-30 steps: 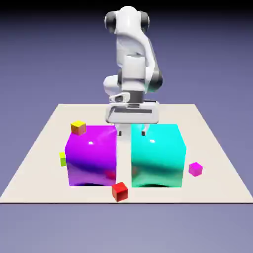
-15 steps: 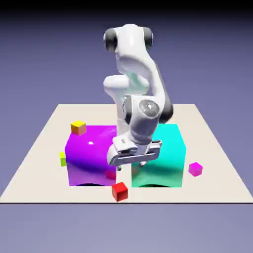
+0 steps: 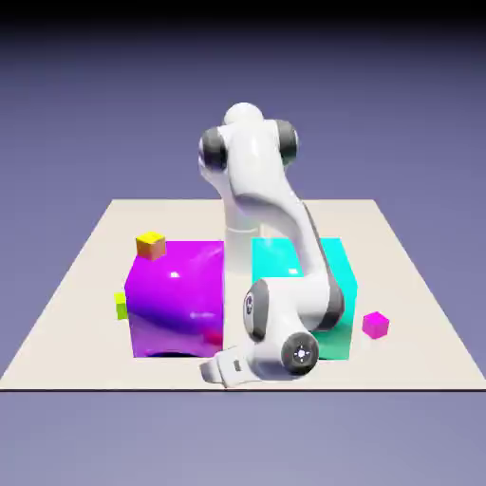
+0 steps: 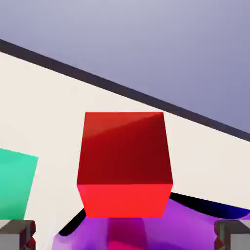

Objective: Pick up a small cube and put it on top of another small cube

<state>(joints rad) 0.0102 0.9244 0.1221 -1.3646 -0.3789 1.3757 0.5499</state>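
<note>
The small cube (image 4: pixel 124 163), glossy red, fills the middle of the hand view and rests on the pale table. My gripper (image 4: pixel 125 237) is open. Its grey fingertips (image 4: pixel 17 234) show at the two bottom corners, well apart from the cube's sides, and nothing is held. In the exterior view the hand (image 3: pixel 233 366) is down at the table's front edge, between the two big blocks, and it hides the red cube. A small magenta cube (image 3: pixel 376 325) lies toward the exterior view's right. A small orange-yellow cube (image 3: pixel 150 245) sits at the back left.
A big shiny purple block (image 3: pixel 176 296) and a big cyan block (image 3: pixel 332 271) stand side by side behind the hand. A tiny lime cube (image 3: pixel 121 305) sits left of the purple block. The table's front edge (image 3: pixel 114 387) runs just below the hand.
The arm has swung forward and down from above the blocks to the table's front edge. The hand now covers the red cube in the exterior view. The jaws stayed open.
</note>
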